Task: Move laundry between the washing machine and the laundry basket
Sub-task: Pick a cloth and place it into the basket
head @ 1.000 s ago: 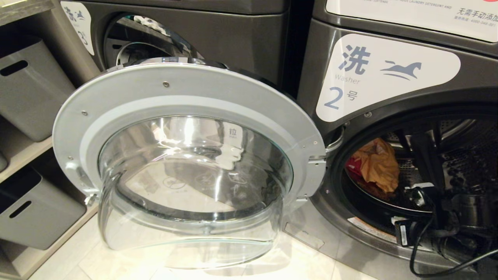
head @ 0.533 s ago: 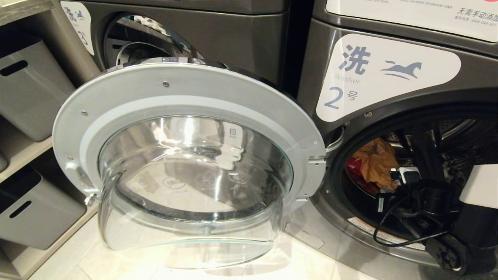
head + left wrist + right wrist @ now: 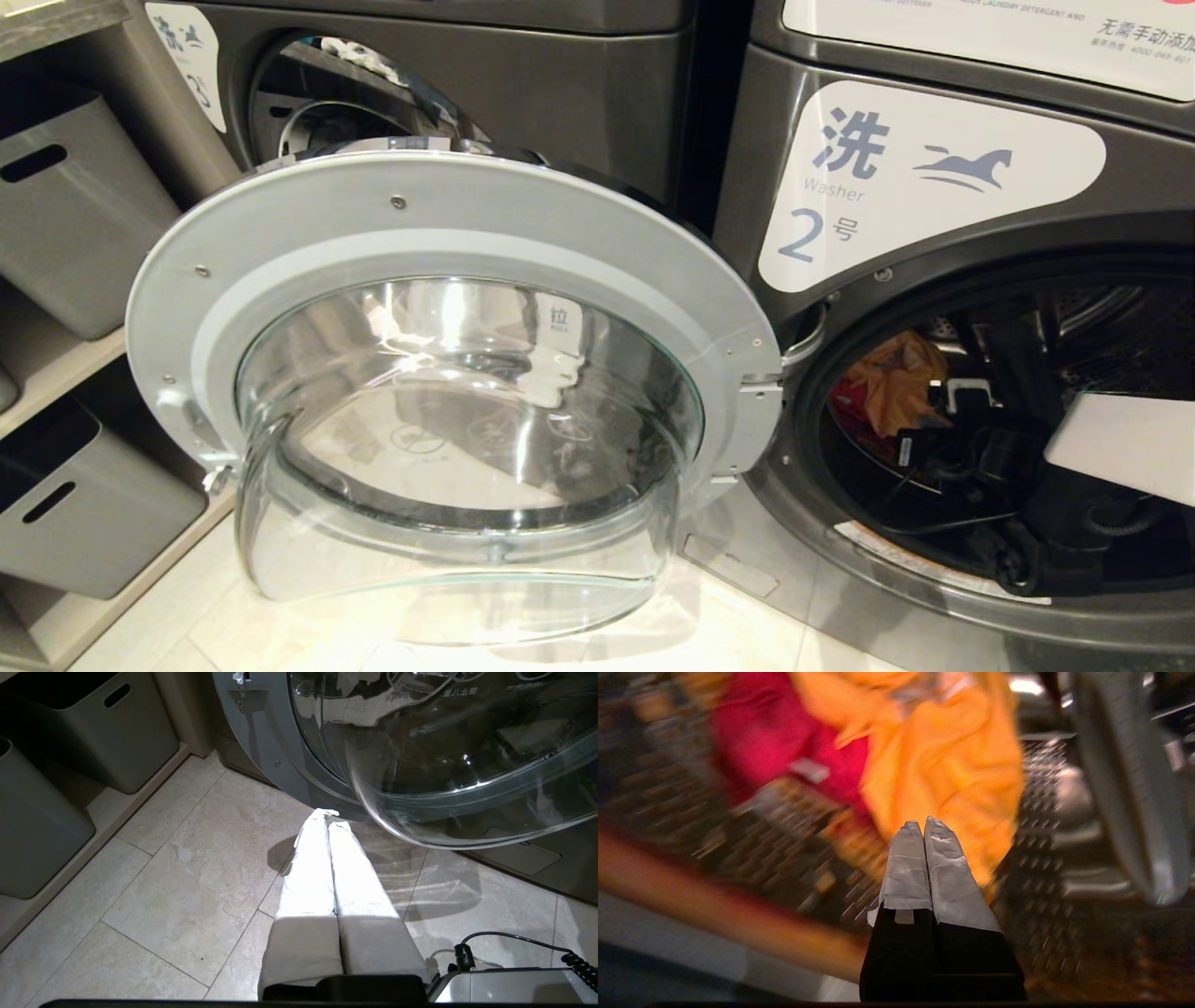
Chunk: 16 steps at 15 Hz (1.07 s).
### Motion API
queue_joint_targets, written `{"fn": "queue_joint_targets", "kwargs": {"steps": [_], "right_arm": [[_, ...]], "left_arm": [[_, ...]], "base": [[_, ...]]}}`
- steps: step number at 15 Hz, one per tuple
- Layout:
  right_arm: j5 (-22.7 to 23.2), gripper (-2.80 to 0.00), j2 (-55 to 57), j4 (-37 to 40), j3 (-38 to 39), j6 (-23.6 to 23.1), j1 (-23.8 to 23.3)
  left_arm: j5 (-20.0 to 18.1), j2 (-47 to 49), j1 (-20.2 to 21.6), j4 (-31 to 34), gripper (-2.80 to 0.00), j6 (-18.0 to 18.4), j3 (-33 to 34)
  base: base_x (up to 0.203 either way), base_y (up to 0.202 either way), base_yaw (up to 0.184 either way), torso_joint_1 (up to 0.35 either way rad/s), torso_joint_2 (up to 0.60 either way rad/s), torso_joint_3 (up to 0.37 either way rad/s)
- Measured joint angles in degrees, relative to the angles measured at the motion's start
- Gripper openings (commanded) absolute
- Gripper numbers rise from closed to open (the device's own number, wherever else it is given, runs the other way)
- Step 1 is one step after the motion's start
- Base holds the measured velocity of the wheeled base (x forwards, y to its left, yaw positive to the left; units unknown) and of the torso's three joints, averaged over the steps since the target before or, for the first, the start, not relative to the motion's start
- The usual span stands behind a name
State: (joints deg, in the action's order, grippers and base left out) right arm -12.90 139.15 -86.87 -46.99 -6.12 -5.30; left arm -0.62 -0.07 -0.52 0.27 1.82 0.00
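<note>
Right end effector [image 3: 923,823], fingers pressed together and empty, points at the orange garment [image 3: 943,765] inside the washing machine drum [image 3: 1102,317]; left end effector [image 3: 328,817] closed over the floor [image 3: 177,882]

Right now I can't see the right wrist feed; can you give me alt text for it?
The right tool, shut and holding nothing, points into the washer drum at an orange garment. A red garment lies beside the orange one on the perforated metal wall; the tool tips look just short of the orange fabric.
</note>
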Motion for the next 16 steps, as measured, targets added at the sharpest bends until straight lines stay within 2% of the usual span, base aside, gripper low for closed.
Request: {"fn": "queue_joint_targets", "kwargs": {"steps": [4, 5, 7, 11, 14, 16], "right_arm": [[0.2, -2.8, 4.26, 4.87, -9.36, -0.81, -2.76], [0.3, 0.0, 4.82, 6.3, -11.47, -0.63, -3.13], [0.49, 0.0, 5.72, 9.36, -16.91, 0.11, -3.75], [0.26, 0.0, 8.7, 17.4, -33.42, 2.99, -4.82], [0.25, 0.0, 12.57, 27.64, -46.38, 6.11, -5.78], [0.17, 0.0, 15.34, 36.89, -53.37, 10.5, -6.11]], "left_arm": [[0.01, 0.0, 0.0, -0.01, -2.8, 0.0, 0.0], [0.0, 0.0, 0.0, 0.0, -2.8, 0.0, 0.0], [0.02, 0.0, 0.0, 0.0, -2.8, 0.02, 0.0], [0.0, 0.0, 0.0, 0.0, -2.8, 0.01, 0.0], [0.0, 0.0, 0.0, 0.0, -2.8, 0.02, 0.0], [0.0, 0.0, 0.0, 0.0, -2.8, 0.02, 0.0]], "base": [[0.0, 0.0, 0.0, 0.0, 0.0, 0.0], [0.0, 0.0, 0.0, 0.0, 0.0, 0.0], [0.0, 0.0, 0.0, 0.0, 0.0, 0.0], [0.0, 0.0, 0.0, 0.0, 0.0, 0.0], [0.0, 0.0, 0.0, 0.0, 0.0, 0.0], [0.0, 0.0, 0.0, 0.0, 0.0, 0.0]]}}
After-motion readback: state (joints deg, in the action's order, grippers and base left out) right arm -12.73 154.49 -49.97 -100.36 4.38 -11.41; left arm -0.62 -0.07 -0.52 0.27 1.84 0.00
